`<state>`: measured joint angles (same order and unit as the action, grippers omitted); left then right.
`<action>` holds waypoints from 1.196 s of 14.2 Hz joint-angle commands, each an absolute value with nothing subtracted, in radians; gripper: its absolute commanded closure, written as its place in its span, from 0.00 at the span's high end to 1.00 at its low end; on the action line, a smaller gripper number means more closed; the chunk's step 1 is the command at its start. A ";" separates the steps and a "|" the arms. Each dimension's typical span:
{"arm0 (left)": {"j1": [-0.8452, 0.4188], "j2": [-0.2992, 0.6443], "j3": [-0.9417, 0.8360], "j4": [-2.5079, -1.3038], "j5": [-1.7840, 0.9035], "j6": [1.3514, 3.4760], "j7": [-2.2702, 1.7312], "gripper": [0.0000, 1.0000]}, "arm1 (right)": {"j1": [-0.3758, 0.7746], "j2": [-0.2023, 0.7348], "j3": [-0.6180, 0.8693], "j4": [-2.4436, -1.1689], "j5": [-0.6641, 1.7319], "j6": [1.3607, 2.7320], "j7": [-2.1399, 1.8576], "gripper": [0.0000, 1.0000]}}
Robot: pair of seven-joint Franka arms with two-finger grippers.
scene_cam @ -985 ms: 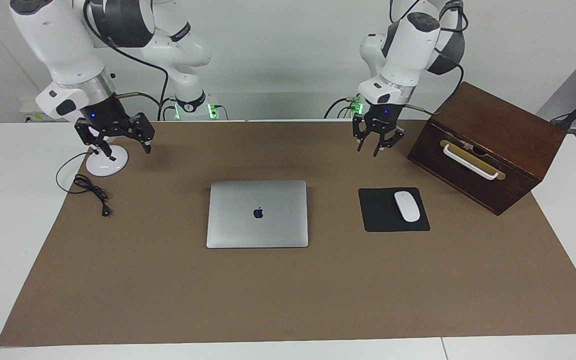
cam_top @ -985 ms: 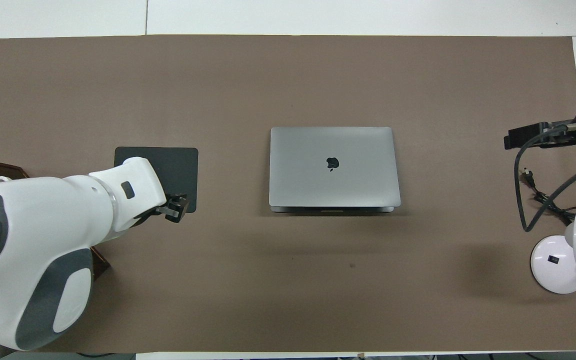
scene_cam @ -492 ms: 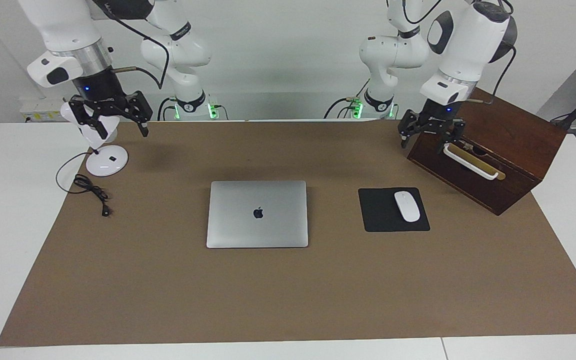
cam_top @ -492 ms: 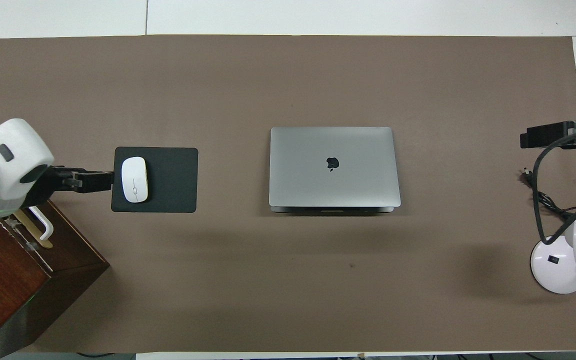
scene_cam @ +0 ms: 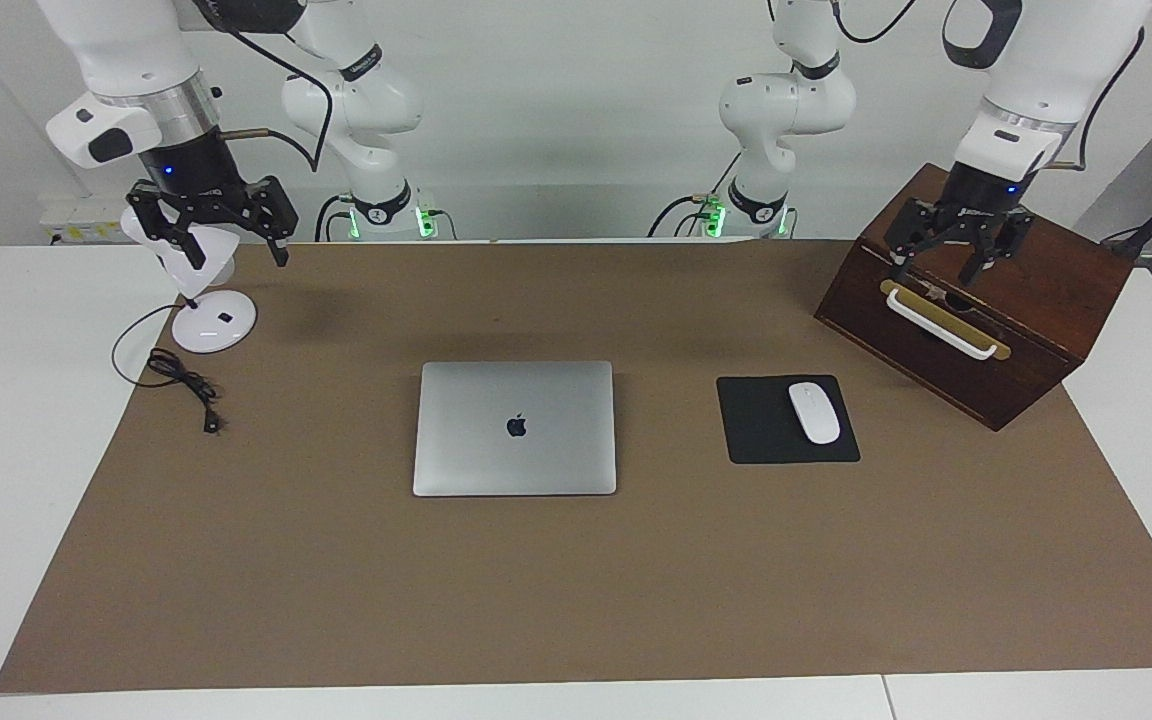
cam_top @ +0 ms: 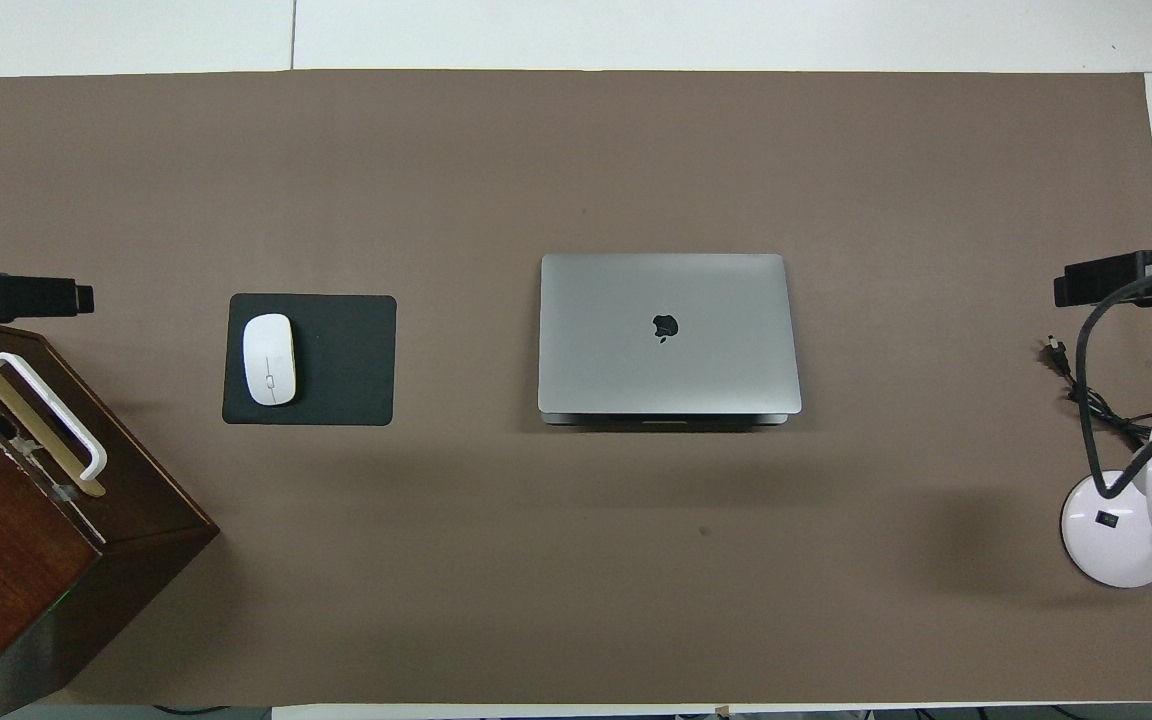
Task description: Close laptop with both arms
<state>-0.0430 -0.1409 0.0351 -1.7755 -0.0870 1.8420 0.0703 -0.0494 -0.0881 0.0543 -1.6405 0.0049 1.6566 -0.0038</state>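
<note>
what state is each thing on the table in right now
laptop: lid shut, lying flat mid-mat
mouse: resting on the mouse pad
wooden box: closed, white handle on its front, tilted
desk lamp: head drooped low over its base; cord loose on the mat, plug free
left pincer: open, empty, raised over the wooden box
right pincer: open, empty, raised over the desk lamp

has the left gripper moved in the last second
Yes: the left gripper went from near the mouse pad to over the wooden box.
</note>
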 commanded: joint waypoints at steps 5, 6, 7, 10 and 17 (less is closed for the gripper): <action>-0.023 0.067 0.026 -1.474 -0.069 1.631 0.067 1.00 | -0.054 -0.074 0.061 -1.612 -0.006 1.651 0.014 1.00; -0.025 0.075 0.026 -1.471 -0.057 1.611 0.067 1.00 | -0.054 -0.074 0.061 -1.617 -0.006 1.651 0.018 1.00; -0.025 0.075 0.023 -1.473 -0.040 1.589 0.067 1.00 | -0.054 -0.074 0.061 -1.617 -0.006 1.651 0.020 1.00; -0.026 0.074 0.023 -1.497 -0.025 1.574 0.067 1.00 | -0.054 -0.074 0.061 -1.614 -0.006 1.635 0.015 1.00; -0.026 0.066 0.023 -1.516 -0.023 1.578 0.067 1.00 | -0.052 -0.077 0.063 -1.618 -0.005 1.617 0.012 1.00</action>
<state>-0.0337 0.0665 0.0321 -1.5187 -0.0441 1.5956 0.0702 -0.0491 -0.0816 0.0556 -1.6287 0.0049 1.6303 -0.0027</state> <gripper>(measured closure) 0.000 0.000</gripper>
